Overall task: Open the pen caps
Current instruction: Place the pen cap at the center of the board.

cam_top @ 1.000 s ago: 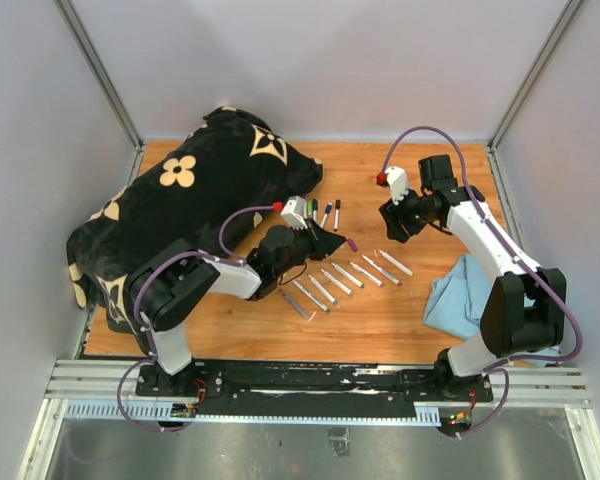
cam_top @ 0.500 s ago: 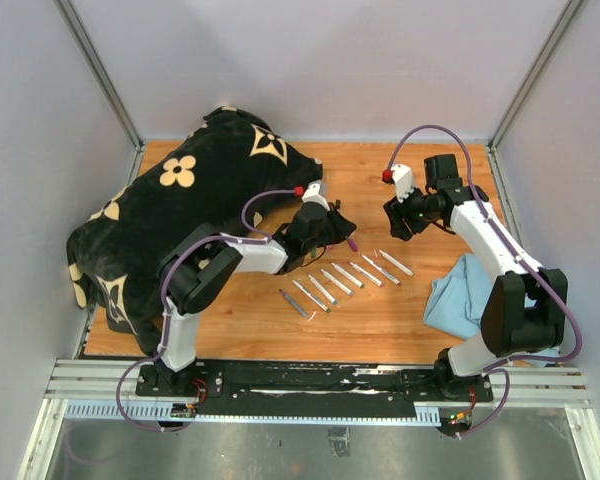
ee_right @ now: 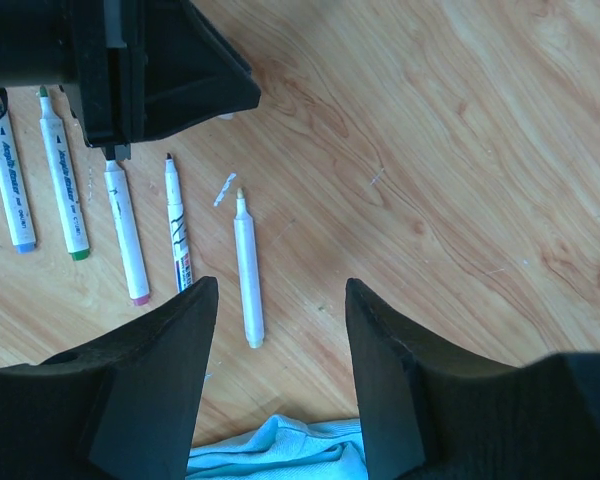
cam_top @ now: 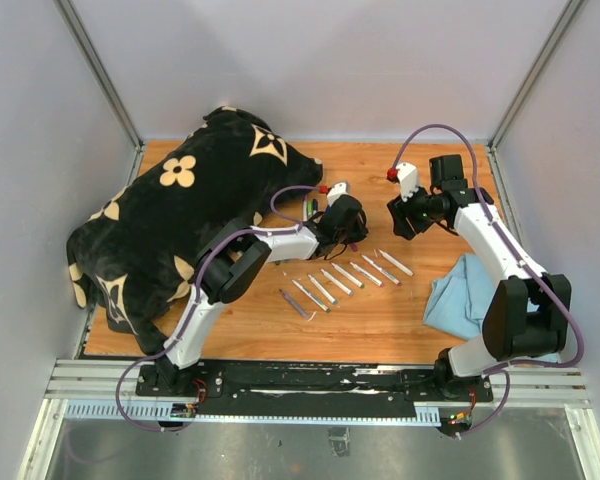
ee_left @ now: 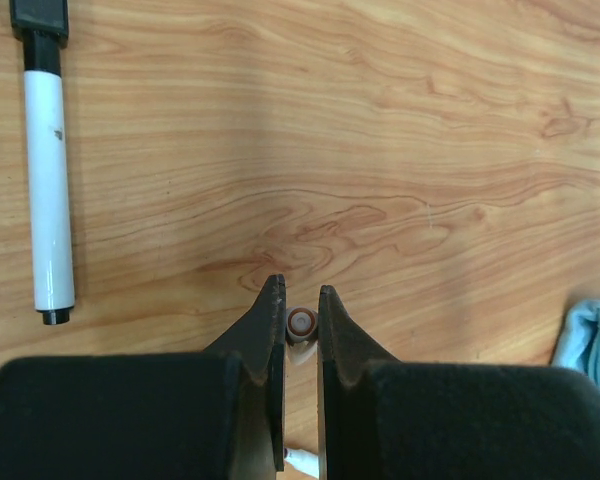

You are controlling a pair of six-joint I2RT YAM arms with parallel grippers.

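My left gripper (cam_top: 342, 222) is shut on a pen (ee_left: 302, 322). That pen shows end-on between the jaws as a small white round end with a brownish ring; I cannot see its cap. A white marker (ee_left: 48, 180) with a black pen cap (ee_left: 40, 20) lies on the wood to its left. Three capped markers (cam_top: 311, 208) lie beside the gripper. A row of several uncapped marker barrels (cam_top: 345, 277) lies on the table. My right gripper (ee_right: 280, 288) hovers open and empty above the right end of that row, over a white barrel (ee_right: 247, 270).
A big black cushion-like bag with cream flowers (cam_top: 180, 210) fills the table's left side. A light-blue cloth (cam_top: 460, 295) lies at the right front, under the right arm. The left gripper's body (ee_right: 150, 70) shows at the top left of the right wrist view.
The left arm has swung right, away from the black bag toward the table's middle, still shut on the pen. The right gripper has barely shifted.
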